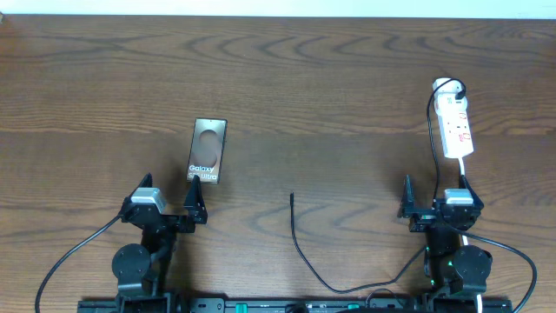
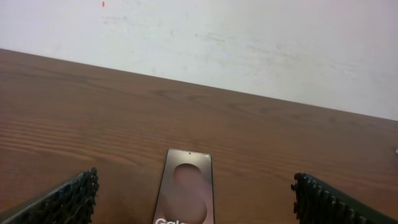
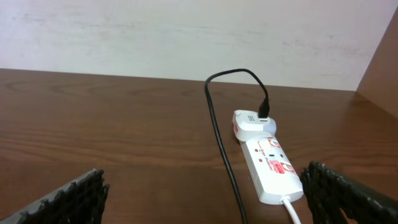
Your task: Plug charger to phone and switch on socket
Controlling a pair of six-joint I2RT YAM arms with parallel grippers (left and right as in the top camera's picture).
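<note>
Loose charger tip (image 1: 292,198) lies well apart from phone (image 1: 208,150); plugging and socket (image 1: 456,126) switch left to do. Spread and empty: left gripper (image 1: 171,198), right gripper (image 1: 434,198).

1. The table (image 1: 347,69) is brown wood with clear grain, smooth, with a soft shine.
2. The phone (image 1: 208,150) has a silvery-grey, glossy face.
3. The socket (image 3: 273,168) is white smooth plastic, a little glossy.
4. The charger (image 1: 293,217) is a black matt cable.
5. The pads (image 2: 68,202) of the left end effector (image 2: 194,180) are black, ribbed and rough.

bare table (image 1: 278,78) around phone (image 1: 208,150), charger (image 1: 293,217) mid-table
</note>
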